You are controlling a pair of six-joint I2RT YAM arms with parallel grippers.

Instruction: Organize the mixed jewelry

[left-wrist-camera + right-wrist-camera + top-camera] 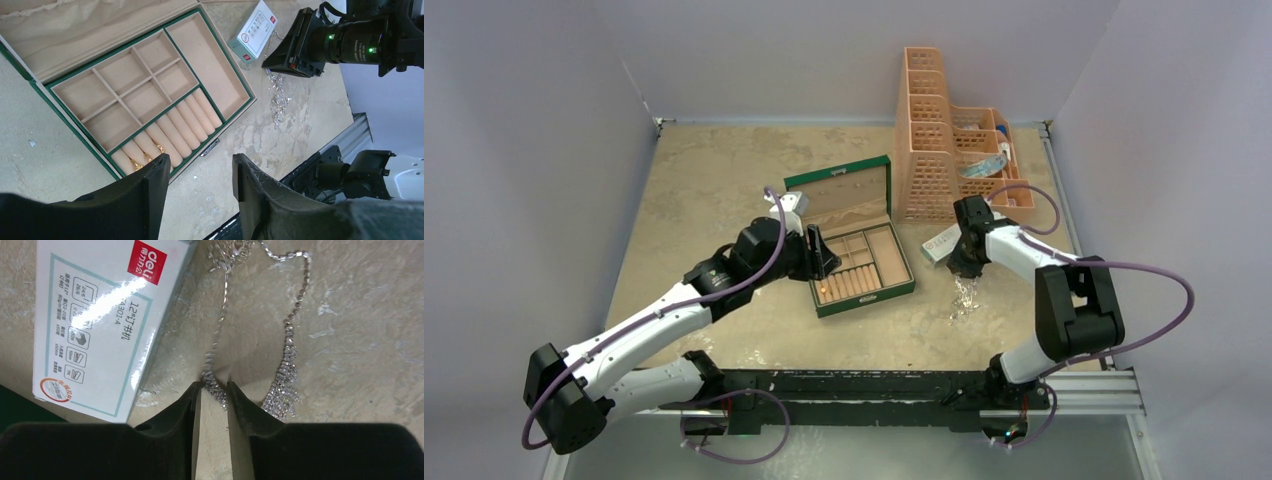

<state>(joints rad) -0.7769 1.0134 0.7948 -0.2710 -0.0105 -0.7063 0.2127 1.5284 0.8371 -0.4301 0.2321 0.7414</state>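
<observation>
The green jewelry box [862, 262] lies open mid-table. In the left wrist view, small gold rings [135, 163] sit in its ring rolls [180, 125], and the other compartments hold nothing. My left gripper [201, 159] hovers open over the box's left side, with nothing between its fingers. A silvery sparkling necklace [283, 398] lies on the table right of the box, a small heap [964, 298] in the top view. My right gripper [214, 386] is low over it. Its jaws stand narrowly apart with one strand of the necklace between the tips.
A white card box [100, 315] with red print lies just left of the necklace, close to my right gripper [967, 270]. An orange lattice rack [944, 140] stands at the back right. The box's raised lid [839, 192] faces the back wall.
</observation>
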